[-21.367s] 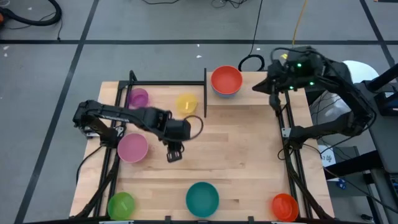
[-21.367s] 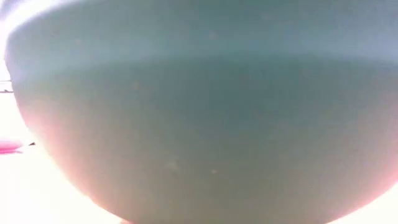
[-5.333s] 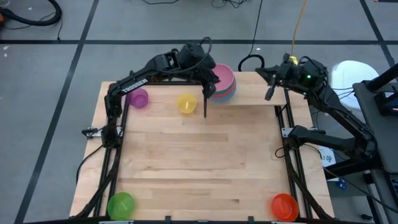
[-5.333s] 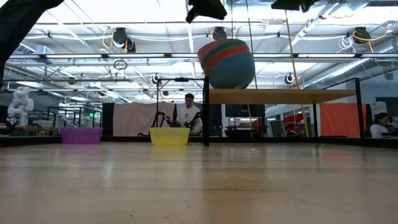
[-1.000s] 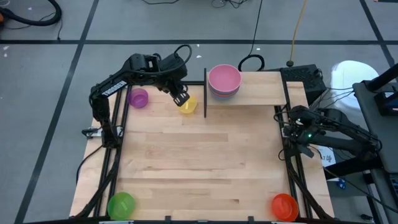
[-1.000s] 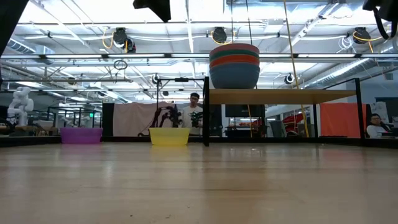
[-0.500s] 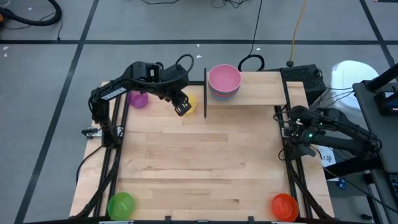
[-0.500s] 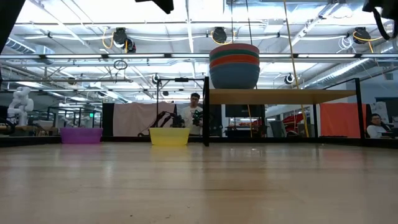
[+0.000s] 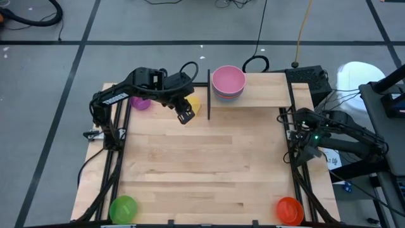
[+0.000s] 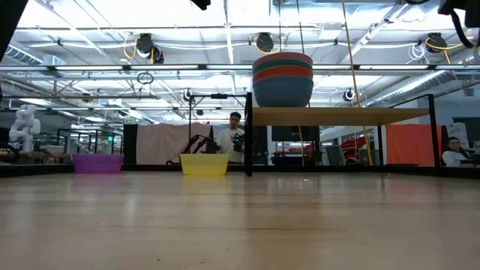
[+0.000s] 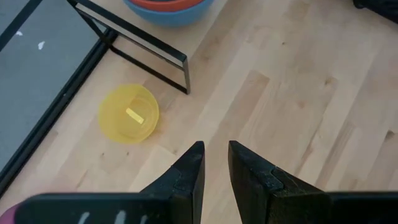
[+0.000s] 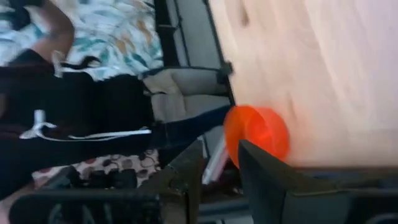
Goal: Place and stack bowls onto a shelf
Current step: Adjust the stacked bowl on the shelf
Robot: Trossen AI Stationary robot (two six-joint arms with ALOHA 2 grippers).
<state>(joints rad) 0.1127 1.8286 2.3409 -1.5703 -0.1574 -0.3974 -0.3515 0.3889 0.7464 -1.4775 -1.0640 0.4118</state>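
A stack of bowls with a pink one on top (image 9: pixel 228 80) (image 10: pixel 283 79) stands on the shelf (image 9: pixel 269 94) (image 10: pixel 337 115). On the tabletop at the far left rest a yellow bowl (image 9: pixel 194 105) (image 11: pixel 129 114) and a purple bowl (image 9: pixel 140 102) (image 10: pixel 97 163). A green bowl (image 9: pixel 123 208) sits at the near left corner and an orange bowl (image 9: pixel 290 209) (image 12: pixel 256 135) at the near right. My left gripper (image 9: pixel 185 116) (image 11: pixel 216 162) hangs above the table just near of the yellow bowl, narrowly open and empty. My right gripper (image 9: pixel 301 154) (image 12: pixel 221 165) waits folded at the table's right edge, open and empty.
The shelf's black post (image 9: pixel 209 95) (image 11: pixel 186 78) stands right beside the yellow bowl. Black frame rails run along the table's left (image 9: pixel 114 158) and right (image 9: pixel 297 183) edges. People and equipment show in the room beyond the far edge (image 10: pixel 232 139).
My left gripper has moved from above the middle of the table up toward the table's far edge, staying narrowly open and empty. The pink and teal bowls have moved from the tabletop to the stack on the shelf.
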